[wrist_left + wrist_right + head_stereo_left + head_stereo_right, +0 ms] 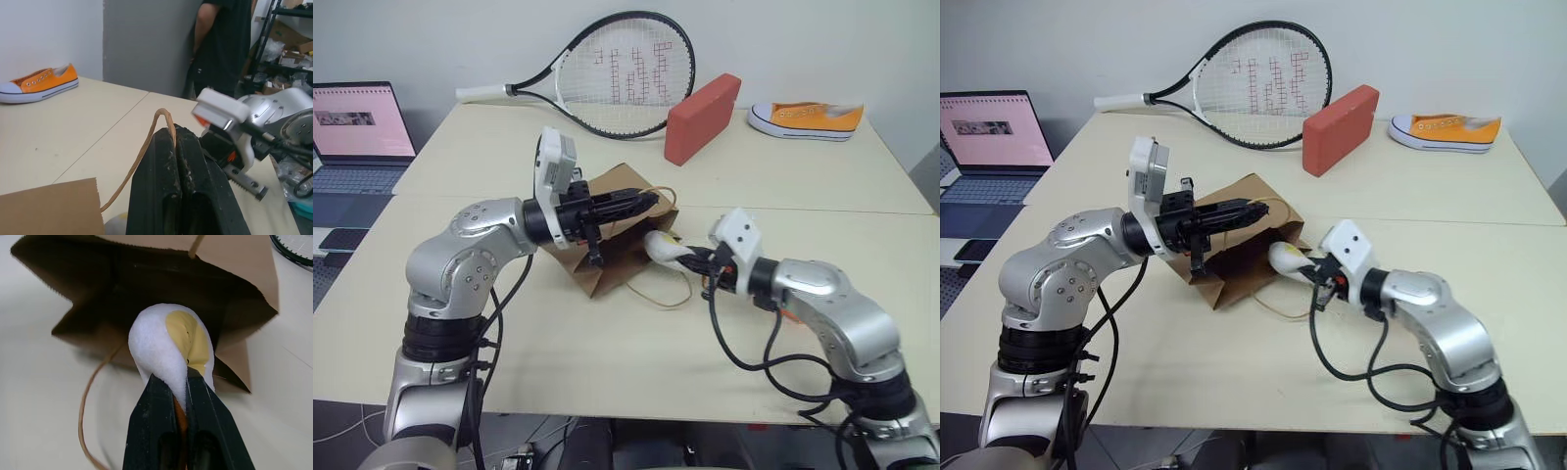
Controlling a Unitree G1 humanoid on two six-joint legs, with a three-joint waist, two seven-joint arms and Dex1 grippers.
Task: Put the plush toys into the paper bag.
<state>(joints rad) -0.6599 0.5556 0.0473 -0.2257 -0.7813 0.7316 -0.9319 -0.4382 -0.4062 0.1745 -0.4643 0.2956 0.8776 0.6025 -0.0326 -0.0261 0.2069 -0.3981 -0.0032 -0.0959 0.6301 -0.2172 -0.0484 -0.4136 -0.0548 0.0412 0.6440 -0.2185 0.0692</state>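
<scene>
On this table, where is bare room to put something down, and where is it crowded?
Bare tabletop lies in front of the paper bag, between the two arms. Another free patch lies right of the red block, in front of the sneaker. It is crowded at the bag's mouth, where both pincers meet, and at the back left by the racket.

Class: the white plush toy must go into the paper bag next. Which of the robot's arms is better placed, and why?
Right. Its tool grips the white plush toy facing the paper bag mouth, while the left tool holds up a bag handle.
</scene>
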